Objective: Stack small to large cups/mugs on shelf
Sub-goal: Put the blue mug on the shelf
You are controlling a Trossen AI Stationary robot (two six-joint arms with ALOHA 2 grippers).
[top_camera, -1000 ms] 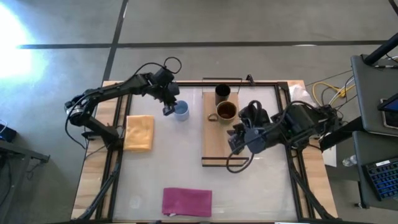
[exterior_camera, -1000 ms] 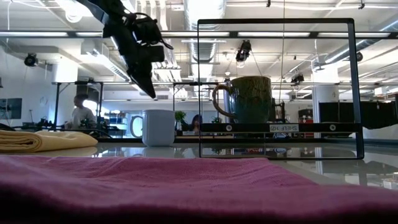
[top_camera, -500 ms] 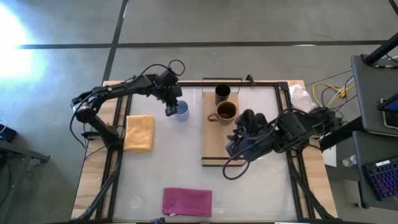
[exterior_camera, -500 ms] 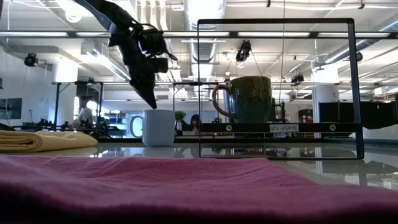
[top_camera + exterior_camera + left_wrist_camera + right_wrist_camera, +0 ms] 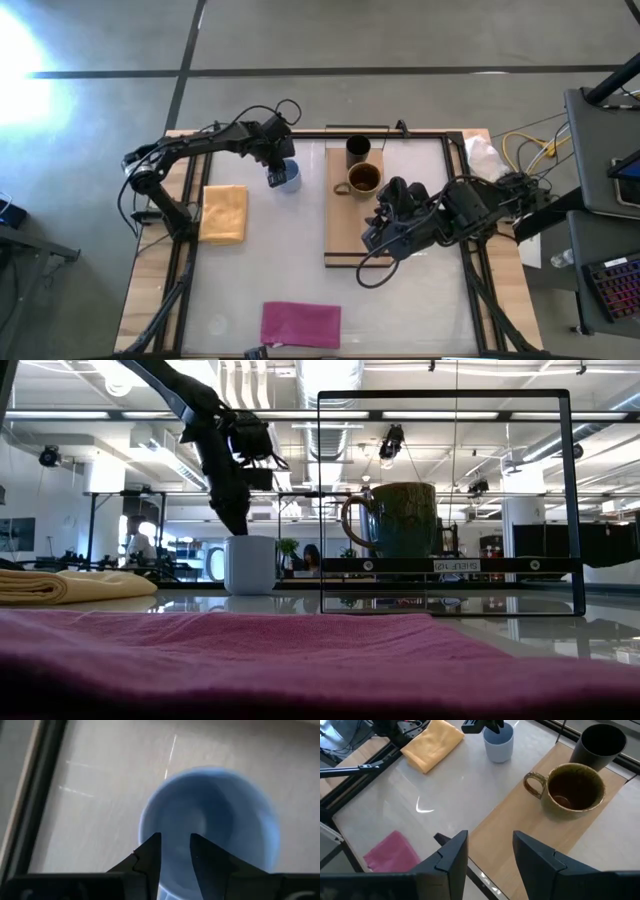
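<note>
The light blue mug (image 5: 289, 178) stands upright on the table, left of the shelf, with its handle (image 5: 213, 563) toward the table's left. My left gripper (image 5: 175, 845) points down at the mug's rim on the handle side, both fingertips over the opening, with a narrow gap. The small black cup (image 5: 359, 150) and the brown glossy mug (image 5: 364, 178) stand on the far end of the light-wood shelf (image 5: 345, 240). My right gripper (image 5: 490, 850) is open and empty above the shelf's middle, near its right edge. My left gripper comes from above, pointing down, with both fingertips over the light blue mug's opening. I cannot tell whether either finger touches the wall. The mug stands on the table.
A folded yellow-tan pad (image 5: 224, 212) lies at the table's left. A magenta cloth (image 5: 300, 324) lies at the near edge. The shelf's thin dark frame (image 5: 450, 565) rises at its near end. Cables and a keyboard lie off the table's right.
My left gripper has gone down onto the light blue mug until its fingertips reach the rim. My right arm has drifted a little toward the table's near-left above the shelf.
</note>
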